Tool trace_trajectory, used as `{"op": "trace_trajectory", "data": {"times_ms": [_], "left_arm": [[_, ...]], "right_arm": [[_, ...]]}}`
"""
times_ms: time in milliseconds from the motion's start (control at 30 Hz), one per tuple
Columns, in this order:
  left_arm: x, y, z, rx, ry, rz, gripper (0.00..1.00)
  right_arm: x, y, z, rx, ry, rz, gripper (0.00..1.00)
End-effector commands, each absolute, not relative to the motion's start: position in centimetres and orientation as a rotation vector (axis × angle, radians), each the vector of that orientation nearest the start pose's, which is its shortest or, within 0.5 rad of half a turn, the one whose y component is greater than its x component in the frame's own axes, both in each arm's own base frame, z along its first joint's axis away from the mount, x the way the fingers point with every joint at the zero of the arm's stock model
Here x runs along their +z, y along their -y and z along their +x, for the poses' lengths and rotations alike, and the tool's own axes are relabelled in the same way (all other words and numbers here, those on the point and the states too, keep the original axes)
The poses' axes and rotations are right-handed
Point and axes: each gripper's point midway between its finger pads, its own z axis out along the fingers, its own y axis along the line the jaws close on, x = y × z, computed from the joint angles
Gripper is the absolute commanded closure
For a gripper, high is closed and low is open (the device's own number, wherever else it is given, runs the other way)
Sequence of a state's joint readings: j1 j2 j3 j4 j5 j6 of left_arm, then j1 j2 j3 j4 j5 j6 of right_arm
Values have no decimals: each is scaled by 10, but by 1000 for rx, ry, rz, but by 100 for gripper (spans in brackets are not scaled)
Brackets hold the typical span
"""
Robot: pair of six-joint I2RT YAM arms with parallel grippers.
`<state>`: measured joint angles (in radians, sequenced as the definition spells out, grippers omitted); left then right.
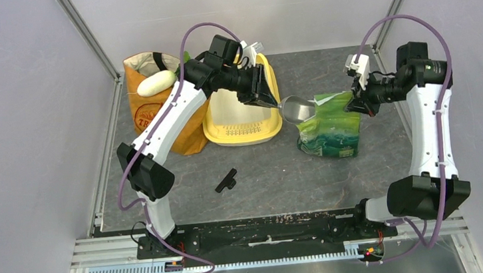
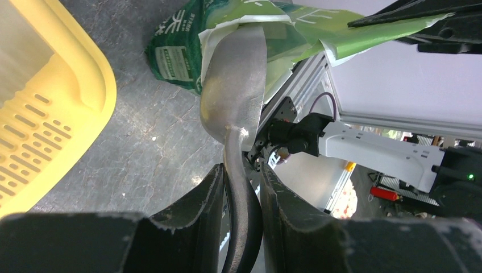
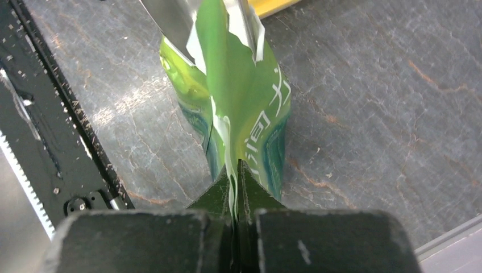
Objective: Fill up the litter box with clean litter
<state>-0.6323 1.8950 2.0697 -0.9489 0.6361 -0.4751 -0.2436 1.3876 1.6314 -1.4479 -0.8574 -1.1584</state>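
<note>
The yellow litter box (image 1: 242,131) lies at mid-table, its slotted corner also in the left wrist view (image 2: 34,125). My left gripper (image 1: 267,99) is shut on the dark handle of a shiny metal scoop (image 1: 296,109), whose bowl (image 2: 236,85) points into the mouth of the green foil bag (image 1: 330,128). My right gripper (image 1: 358,103) is shut on the bag's top edge (image 3: 236,114) and holds it up and open. The clean litter is hidden; none shows in the box or scoop.
An orange paper grocery bag (image 1: 149,108) with a white object (image 1: 155,83) in it stands left of the litter box. A small black clip (image 1: 226,180) lies on the grey mat in front. Metal frame posts rise at the back corners.
</note>
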Motion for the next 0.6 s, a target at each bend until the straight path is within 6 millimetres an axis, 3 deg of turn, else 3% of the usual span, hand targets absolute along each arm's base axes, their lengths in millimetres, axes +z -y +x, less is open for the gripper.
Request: {"op": "trace_trajectory", "data": {"times_ms": [0,267,567], "left_arm": [[296,363,285,-1156,-2461,618,98],[273,383,287,-1078,-2512,605,98],[204,385,281,-1036,-2799,393,98]], "right_arm": [[339,-78,263,559,-1710,-1322,100],[323,-105,261,612,-1704,-1455,100],[310,-124,260,653,-1693,-1486,100]]}}
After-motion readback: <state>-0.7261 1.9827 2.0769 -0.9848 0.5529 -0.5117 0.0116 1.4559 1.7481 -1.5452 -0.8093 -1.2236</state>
